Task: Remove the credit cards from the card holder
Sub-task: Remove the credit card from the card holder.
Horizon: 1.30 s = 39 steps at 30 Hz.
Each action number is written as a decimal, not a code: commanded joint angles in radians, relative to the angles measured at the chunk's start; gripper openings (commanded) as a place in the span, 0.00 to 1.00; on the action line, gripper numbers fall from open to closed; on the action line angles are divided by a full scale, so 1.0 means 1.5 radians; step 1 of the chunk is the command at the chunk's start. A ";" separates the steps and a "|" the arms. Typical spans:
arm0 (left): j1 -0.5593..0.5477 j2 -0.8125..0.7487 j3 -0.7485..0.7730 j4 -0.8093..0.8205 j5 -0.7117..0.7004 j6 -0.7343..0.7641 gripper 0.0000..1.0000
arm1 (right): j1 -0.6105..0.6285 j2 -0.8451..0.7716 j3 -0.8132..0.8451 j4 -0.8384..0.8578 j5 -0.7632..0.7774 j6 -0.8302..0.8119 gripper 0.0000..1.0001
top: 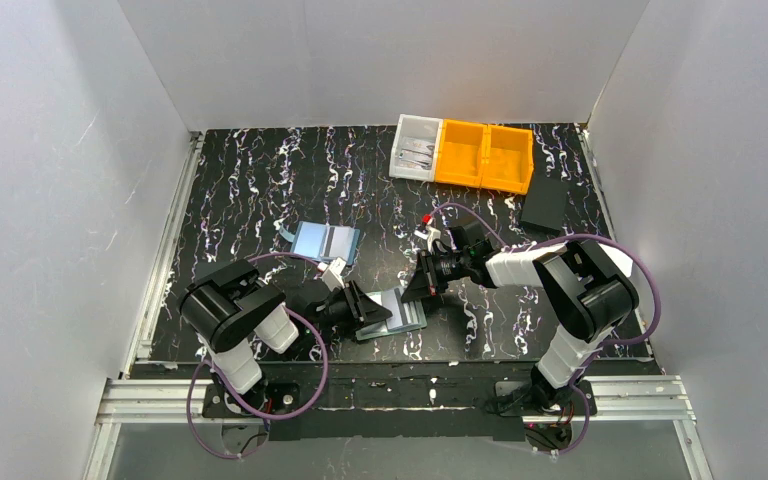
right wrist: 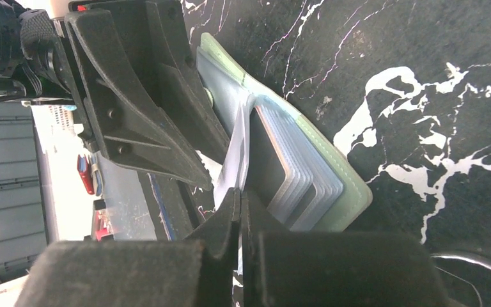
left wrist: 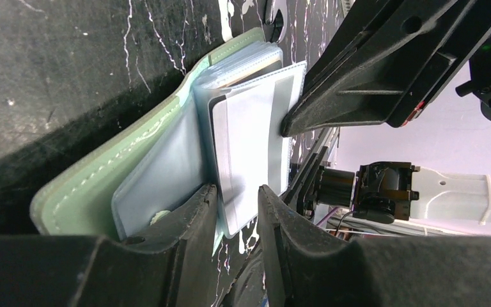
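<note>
The sage-green card holder (top: 407,311) lies open on the table between my two grippers. In the left wrist view the card holder (left wrist: 83,185) shows a fan of clear sleeves (left wrist: 249,128), with a tan card edge (left wrist: 250,72) in one. My left gripper (left wrist: 238,192) is open, its jaws either side of a sleeve's near corner. My right gripper (right wrist: 238,195) is shut on one thin clear sleeve (right wrist: 235,153) and holds it up from the stack. A dark card (right wrist: 268,160) sits in the sleeve behind it. In the top view the left gripper (top: 370,308) and right gripper (top: 422,282) are close together.
A light-blue flat rectangle with a dark stripe (top: 325,240) lies behind the left gripper. A white bin (top: 415,148) and orange bins (top: 484,155) stand at the back. A black box (top: 545,205) lies at the right. White walls enclose the table.
</note>
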 commanded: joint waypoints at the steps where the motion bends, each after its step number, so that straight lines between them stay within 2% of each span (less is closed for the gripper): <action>1: 0.013 0.002 -0.021 0.036 -0.018 -0.015 0.29 | 0.004 0.018 0.015 -0.007 -0.001 -0.012 0.01; 7: 0.019 0.023 -0.016 0.079 -0.003 -0.067 0.29 | 0.001 0.033 0.011 0.021 -0.037 0.012 0.01; 15: 0.023 -0.008 -0.014 0.077 -0.012 -0.068 0.28 | -0.003 0.043 0.001 0.077 -0.078 0.058 0.01; 17: 0.023 -0.004 -0.012 0.079 -0.006 -0.067 0.26 | -0.003 0.038 0.000 0.078 -0.077 0.058 0.01; 23: 0.023 -0.014 0.000 0.086 0.001 -0.065 0.11 | -0.004 0.033 -0.001 0.070 -0.070 0.054 0.01; 25: 0.023 -0.024 0.001 0.086 -0.002 -0.067 0.09 | -0.004 0.034 0.004 0.050 -0.058 0.038 0.01; 28: 0.023 -0.039 0.001 0.086 -0.008 -0.069 0.10 | -0.004 0.034 0.010 0.021 -0.040 0.016 0.01; 32: 0.023 -0.057 0.003 0.086 -0.011 -0.069 0.22 | -0.004 0.034 0.011 0.014 -0.037 0.013 0.01; 39: 0.023 -0.053 0.021 0.085 -0.007 -0.071 0.21 | -0.004 0.028 0.003 0.048 -0.058 0.040 0.01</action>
